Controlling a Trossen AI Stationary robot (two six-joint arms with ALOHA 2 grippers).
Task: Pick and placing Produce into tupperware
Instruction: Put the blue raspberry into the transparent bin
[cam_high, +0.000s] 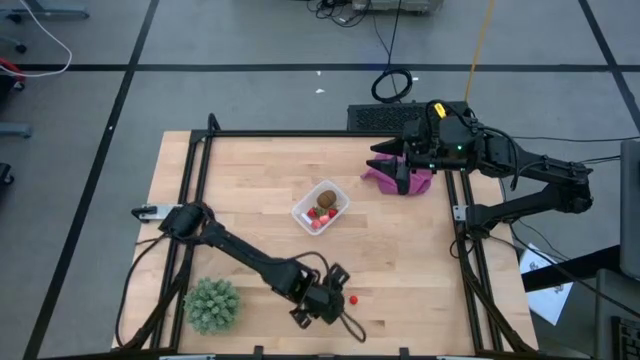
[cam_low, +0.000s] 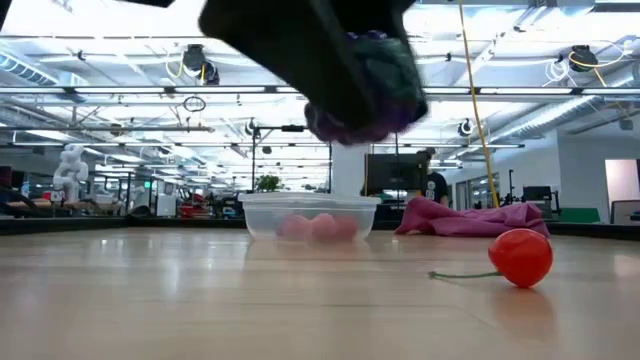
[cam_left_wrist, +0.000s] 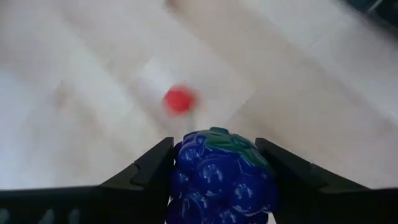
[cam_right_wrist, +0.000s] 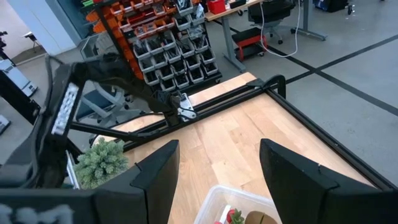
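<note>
Purple-blue moulded plastic grape bunch (cam_left_wrist: 221, 177) clamped in my left tool (cam_high: 322, 300), lifted off the wooden worktop (cam_high: 250, 190).
Likely light, rigid and slick; I grip across its middle. Small clear square tupperware tub (cam_high: 320, 208) sits mid-worktop, well apart. Right tool (cam_right_wrist: 214, 180) waits empty, half-open, over the pink cloth. No legible writing.
</note>
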